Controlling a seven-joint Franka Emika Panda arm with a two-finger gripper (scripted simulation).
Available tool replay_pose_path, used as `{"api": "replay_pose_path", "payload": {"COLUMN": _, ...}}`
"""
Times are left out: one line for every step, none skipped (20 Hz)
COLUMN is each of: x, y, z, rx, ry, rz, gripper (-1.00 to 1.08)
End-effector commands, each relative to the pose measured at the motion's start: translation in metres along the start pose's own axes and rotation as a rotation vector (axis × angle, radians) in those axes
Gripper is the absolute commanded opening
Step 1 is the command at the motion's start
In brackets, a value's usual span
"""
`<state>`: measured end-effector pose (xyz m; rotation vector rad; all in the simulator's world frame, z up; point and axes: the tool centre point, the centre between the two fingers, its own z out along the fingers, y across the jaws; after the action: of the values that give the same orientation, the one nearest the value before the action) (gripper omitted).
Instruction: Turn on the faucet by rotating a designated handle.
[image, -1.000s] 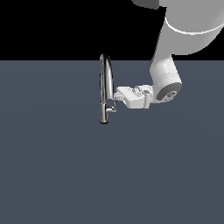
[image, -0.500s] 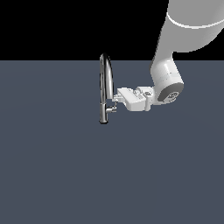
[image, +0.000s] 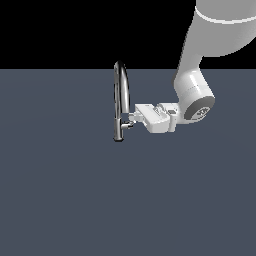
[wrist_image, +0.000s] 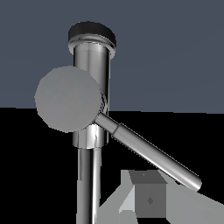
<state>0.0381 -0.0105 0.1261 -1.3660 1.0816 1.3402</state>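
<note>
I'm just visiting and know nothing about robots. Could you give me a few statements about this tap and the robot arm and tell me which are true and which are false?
1. The faucet stands upright on a dark grey surface. True.
2. The pincer reaches in from the exterior view's left. False: it comes from the exterior view's right.
3. The handle is a slim rod sticking out sideways from the stem. True.
4. The pincer is up at the top of the arched spout. False: it is low on the stem, at handle height.
5. The faucet is shiny red plastic. False: it is shiny chrome.
</note>
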Motion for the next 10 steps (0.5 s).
{"api": "replay_pose_path", "payload": {"x": 0.0, "y": 0.0, "z": 0.0, "rx": 0.0, "ry": 0.0, "rz": -0.001, "gripper": -1.0}}
{"api": "replay_pose_path", "payload": {"x": 0.007, "y": 0.003, "z": -0.001, "rx": 0.002, "ry": 0.001, "rz": 0.002, "gripper": -1.0}}
{"api": "replay_pose_path", "payload": {"x": 0.014, "y": 0.006, "z": -0.002, "rx": 0.003, "ry": 0.001, "rz": 0.004, "gripper": -1.0}}
{"api": "replay_pose_path", "payload": {"x": 0.022, "y": 0.008, "z": -0.003, "rx": 0.004, "ry": 0.001, "rz": 0.007, "gripper": -1.0}}
{"api": "replay_pose_path", "payload": {"x": 0.029, "y": 0.011, "z": -0.004, "rx": 0.005, "ry": 0.002, "rz": 0.009, "gripper": -1.0}}
{"api": "replay_pose_path", "payload": {"x": 0.036, "y": 0.014, "z": -0.005, "rx": 0.007, "ry": 0.002, "rz": 0.012, "gripper": -1.0}}
{"api": "replay_pose_path", "payload": {"x": 0.043, "y": 0.017, "z": -0.006, "rx": 0.008, "ry": 0.002, "rz": 0.014, "gripper": -1.0}}
{"api": "replay_pose_path", "payload": {"x": 0.05, "y": 0.02, "z": -0.007, "rx": 0.009, "ry": 0.003, "rz": 0.017, "gripper": -1.0}}
{"api": "replay_pose_path", "payload": {"x": 0.057, "y": 0.023, "z": -0.008, "rx": 0.011, "ry": 0.003, "rz": 0.019, "gripper": -1.0}}
{"api": "replay_pose_path", "payload": {"x": 0.062, "y": 0.025, "z": -0.009, "rx": 0.012, "ry": 0.003, "rz": 0.021, "gripper": -1.0}}
